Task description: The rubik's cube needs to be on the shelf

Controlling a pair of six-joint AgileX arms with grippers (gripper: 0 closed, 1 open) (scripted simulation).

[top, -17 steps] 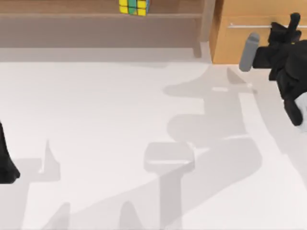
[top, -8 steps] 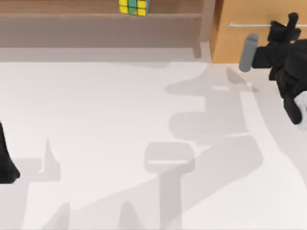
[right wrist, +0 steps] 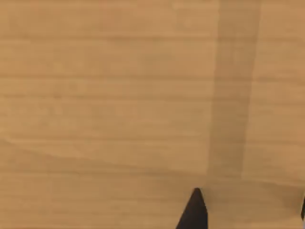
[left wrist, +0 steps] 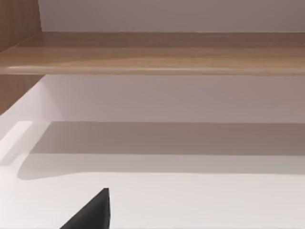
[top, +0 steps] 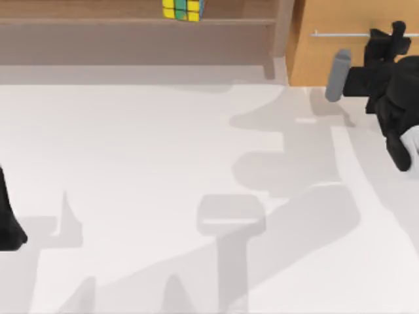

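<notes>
White table [top: 144,163] is bare; brown wooden shelf [top: 98,29] along its far edge carries the rubik's cube [top: 182,9], so task looks done. Right hand [top: 387,40] sits w/ cabinet [top: 314,59] close behind, grip can't tell; swinging could clip it. Left arm parked at left edge.

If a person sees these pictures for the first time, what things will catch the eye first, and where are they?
The brightly coloured rubik's cube stands out first: it sits on the brown wooden shelf at the far edge of the top view. Next comes the black right arm at the table's right, its right gripper close against the orange-tan drawer cabinet, near the metal bar handle. The left arm is parked at the table's left edge.
</notes>
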